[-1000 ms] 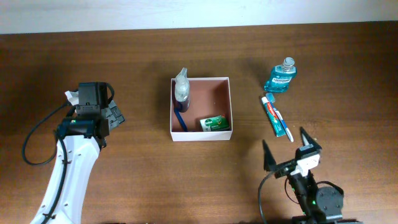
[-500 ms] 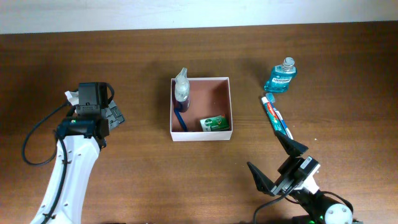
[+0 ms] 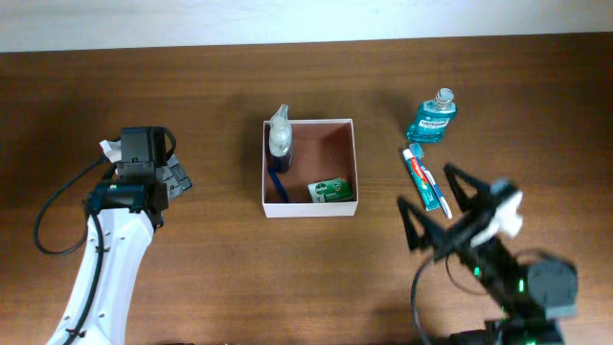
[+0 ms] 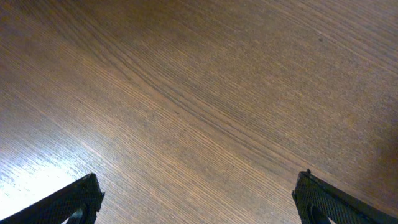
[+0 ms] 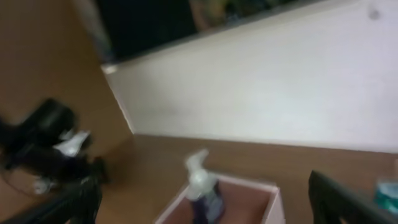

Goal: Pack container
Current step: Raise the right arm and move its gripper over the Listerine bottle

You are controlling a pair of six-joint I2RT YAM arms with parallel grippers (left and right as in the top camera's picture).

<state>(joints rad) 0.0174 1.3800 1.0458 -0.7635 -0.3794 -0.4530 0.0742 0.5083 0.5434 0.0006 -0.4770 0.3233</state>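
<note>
The container (image 3: 326,147), a square white-walled box with a reddish-brown inside, sits mid-table. It holds a clear spray bottle (image 3: 279,139) and a green packet (image 3: 330,190). To its right lie a toothpaste tube (image 3: 418,172) and a teal mouthwash bottle (image 3: 433,117). My right gripper (image 3: 426,187) hovers open and tilted over the toothpaste, holding nothing. Its blurred wrist view shows the container (image 5: 268,188) and spray bottle (image 5: 200,179) between the wide fingers (image 5: 348,199). My left gripper (image 4: 199,202) is open over bare wood, far left of the container.
The left arm (image 3: 115,240) stands at the table's left side, with a small white scrap (image 3: 110,149) beside it. A white wall (image 5: 280,93) runs behind the table's far edge.
The right gripper has lifted and swung from the front edge toward the toothpaste, its view now blurred. The left arm has not moved.
</note>
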